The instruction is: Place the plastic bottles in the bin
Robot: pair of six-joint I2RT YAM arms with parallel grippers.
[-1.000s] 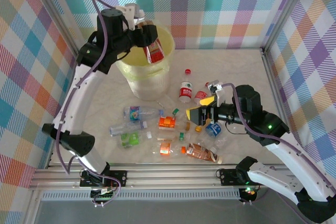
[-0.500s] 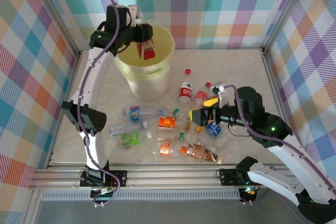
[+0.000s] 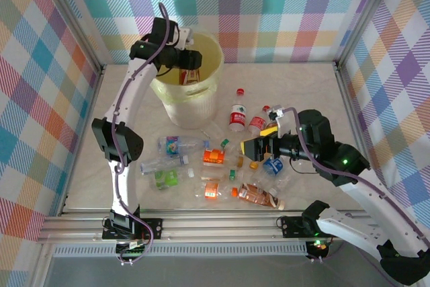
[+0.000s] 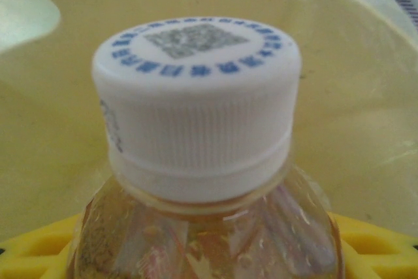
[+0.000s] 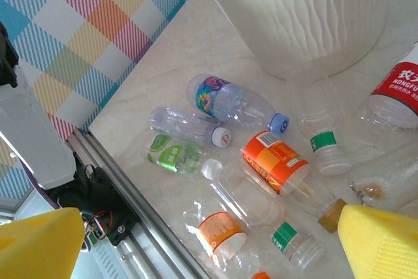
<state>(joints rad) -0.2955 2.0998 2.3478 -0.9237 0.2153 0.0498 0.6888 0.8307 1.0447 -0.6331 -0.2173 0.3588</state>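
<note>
While left arm stretches far, left gripper clamped on bottle over mouth of bin, right gripper spread wide beside bin.

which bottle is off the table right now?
The white-capped, red-labelled bottle gripped in the left claw at the mouth of the bin; the other bottles rest on the table.
</note>
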